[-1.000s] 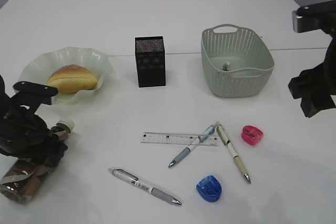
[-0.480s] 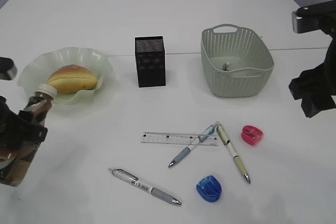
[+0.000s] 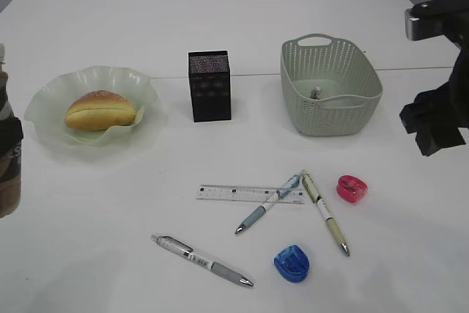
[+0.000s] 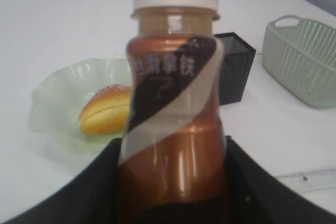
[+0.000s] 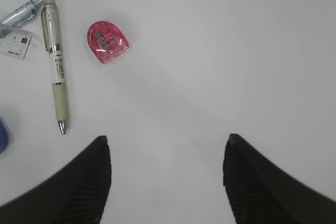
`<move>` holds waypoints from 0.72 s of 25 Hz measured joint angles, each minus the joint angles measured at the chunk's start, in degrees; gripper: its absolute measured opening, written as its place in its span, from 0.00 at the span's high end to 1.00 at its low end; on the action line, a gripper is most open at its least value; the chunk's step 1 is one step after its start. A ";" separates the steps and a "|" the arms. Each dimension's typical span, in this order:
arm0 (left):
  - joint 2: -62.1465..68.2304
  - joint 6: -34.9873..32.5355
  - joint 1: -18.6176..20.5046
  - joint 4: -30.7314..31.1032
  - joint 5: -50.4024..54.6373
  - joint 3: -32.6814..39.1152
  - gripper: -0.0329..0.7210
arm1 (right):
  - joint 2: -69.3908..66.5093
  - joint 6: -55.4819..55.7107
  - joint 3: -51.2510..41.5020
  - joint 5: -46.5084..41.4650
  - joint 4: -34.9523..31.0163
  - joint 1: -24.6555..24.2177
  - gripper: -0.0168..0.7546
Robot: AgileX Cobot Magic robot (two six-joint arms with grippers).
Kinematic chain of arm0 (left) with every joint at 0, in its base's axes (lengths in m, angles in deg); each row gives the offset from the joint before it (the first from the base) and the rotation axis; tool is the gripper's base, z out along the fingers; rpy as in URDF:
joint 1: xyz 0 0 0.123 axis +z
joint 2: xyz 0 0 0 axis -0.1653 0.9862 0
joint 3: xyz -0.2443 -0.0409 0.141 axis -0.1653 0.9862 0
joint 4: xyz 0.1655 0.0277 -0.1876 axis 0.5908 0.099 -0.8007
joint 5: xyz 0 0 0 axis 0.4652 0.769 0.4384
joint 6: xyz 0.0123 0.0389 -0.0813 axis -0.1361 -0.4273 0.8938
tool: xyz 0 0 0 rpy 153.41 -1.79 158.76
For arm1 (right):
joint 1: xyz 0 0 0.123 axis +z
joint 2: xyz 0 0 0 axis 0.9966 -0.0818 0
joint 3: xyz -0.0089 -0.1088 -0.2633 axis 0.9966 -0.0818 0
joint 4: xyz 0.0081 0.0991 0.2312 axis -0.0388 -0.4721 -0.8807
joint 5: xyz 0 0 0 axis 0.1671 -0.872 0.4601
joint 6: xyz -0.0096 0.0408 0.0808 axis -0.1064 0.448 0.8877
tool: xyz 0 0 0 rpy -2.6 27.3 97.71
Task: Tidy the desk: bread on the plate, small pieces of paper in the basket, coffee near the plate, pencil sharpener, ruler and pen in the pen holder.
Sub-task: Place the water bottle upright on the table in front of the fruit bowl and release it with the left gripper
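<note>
A white desk (image 3: pixel 242 27) is seen from the front at a slant, with a black mesh pen holder (image 3: pixel 209 86) standing near its middle as the reference point. To the left of the pen holder, a pale green ruffled plate (image 3: pixel 51 100) is set, and the bread (image 3: pixel 100 110) is laid on it. To the right of the pen holder, the grey-green basket (image 3: pixel 330 97) is placed, with a small piece of paper (image 3: pixel 316 93) visible inside it. In front of the pen holder, toward the camera, a clear ruler (image 3: pixel 231 193) is laid flat, with a blue-tinted pen (image 3: pixel 267 203) crossing its right end and an olive-grey pen (image 3: pixel 325 213) just beside that. A grey pen (image 3: pixel 201 260) is laid further forward, a blue pencil sharpener (image 3: pixel 292 263) to its right, and a pink pencil sharpener (image 3: pixel 352 189) beyond the olive-grey pen.

Far left of the pen holder, at the picture's edge, the coffee (image 3: pixel 7 148) is held upright above the desk. In the left wrist view, the bottle is seen clamped between the two dark fingers of the left gripper (image 4: pixel 173 182), which are partly spread to its width. The right gripper (image 5: pixel 165 174) is held wide apart and empty, over bare desk to the right of the pink sharpener.
</note>
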 joint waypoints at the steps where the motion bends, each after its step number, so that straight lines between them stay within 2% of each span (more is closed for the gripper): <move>1: 0.29 0.72 0.00 0.00 -2.39 1.01 0.45 | 0.00 -0.05 0.00 -0.25 0.10 0.00 0.34; 6: 5.87 6.86 0.00 0.25 -21.54 3.23 0.45 | 0.00 -0.37 0.00 -0.42 0.71 0.00 0.34; 10: 11.68 8.28 0.00 0.60 -35.76 3.23 0.45 | 0.00 -0.45 0.00 -0.56 1.39 0.00 0.34; 14: 15.88 8.61 0.00 1.24 -39.90 3.23 0.45 | 0.00 -0.50 0.00 -0.56 2.00 0.00 0.34; 18: 18.21 8.71 0.00 6.61 -39.90 1.96 0.45 | 0.00 -0.58 0.00 -0.34 2.27 0.00 0.34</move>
